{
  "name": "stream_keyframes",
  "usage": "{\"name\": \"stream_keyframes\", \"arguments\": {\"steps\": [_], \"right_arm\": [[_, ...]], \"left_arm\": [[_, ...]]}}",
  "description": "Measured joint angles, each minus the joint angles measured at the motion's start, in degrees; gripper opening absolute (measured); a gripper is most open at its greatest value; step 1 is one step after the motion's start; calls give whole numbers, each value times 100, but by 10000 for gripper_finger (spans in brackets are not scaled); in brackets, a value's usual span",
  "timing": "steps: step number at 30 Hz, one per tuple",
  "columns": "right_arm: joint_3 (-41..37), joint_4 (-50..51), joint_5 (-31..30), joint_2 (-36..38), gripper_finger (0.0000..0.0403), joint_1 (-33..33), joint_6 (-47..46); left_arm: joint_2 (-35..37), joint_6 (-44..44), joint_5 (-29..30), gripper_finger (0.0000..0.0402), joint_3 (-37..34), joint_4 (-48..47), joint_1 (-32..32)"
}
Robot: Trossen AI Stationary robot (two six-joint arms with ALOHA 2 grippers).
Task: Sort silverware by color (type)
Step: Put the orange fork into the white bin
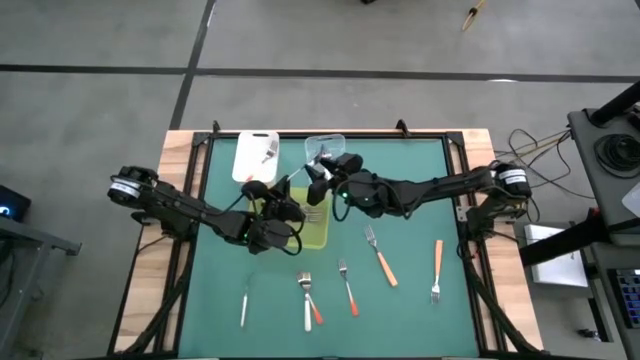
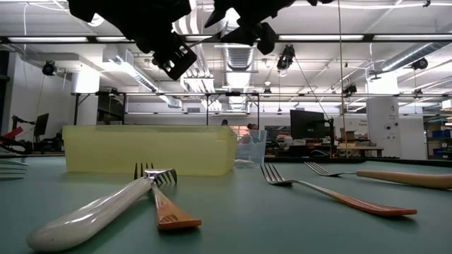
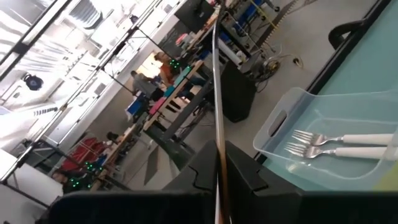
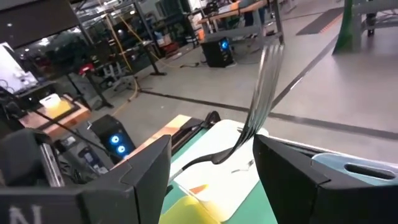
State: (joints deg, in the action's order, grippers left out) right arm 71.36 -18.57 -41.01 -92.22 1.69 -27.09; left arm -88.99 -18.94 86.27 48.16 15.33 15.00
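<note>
The left tool [image 1: 290, 212], fingers pressed together, hides part of the yellow tray [image 1: 318, 232]; the right tool [image 1: 322, 180] is spread around a blurred fork [image 4: 264, 87].

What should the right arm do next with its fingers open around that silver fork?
Probably close the right gripper on the silver fork. Its fingers stand open on either side, not pinching it, while the left gripper is shut on a thin utensil close by, possibly the same fork. Closing should let the right take it from the left.
</note>
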Motion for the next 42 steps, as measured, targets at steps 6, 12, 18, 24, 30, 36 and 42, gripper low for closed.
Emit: {"name": "stream_keyframes", "arguments": {"steps": [6, 12, 18, 24, 30, 36, 42], "right_arm": [[442, 45, -110, -403, 189, -31, 122], [694, 52, -260, -637, 110, -26, 425], [701, 24, -214, -658, 25, -22, 577], [701, 27, -235, -658, 9, -20, 719], [701, 31, -262, -658, 9, -28, 455], [701, 248, -242, -604, 17, -67, 47], [701, 1266, -226, -265, 48, -83, 71]], "left_arm": [[0, -111, 121, 1, 0, 11, -2], [2, -151, 378, 0, 0, -111, 0], [2, -117, 396, 0, 2, -125, -2], [4, -127, 423, 0, 1, -129, -2], [4, -131, 407, 0, 2, -127, -2], [4, -157, 343, 0, 0, -133, -2], [2, -129, 188, 0, 0, -144, 0]]}}
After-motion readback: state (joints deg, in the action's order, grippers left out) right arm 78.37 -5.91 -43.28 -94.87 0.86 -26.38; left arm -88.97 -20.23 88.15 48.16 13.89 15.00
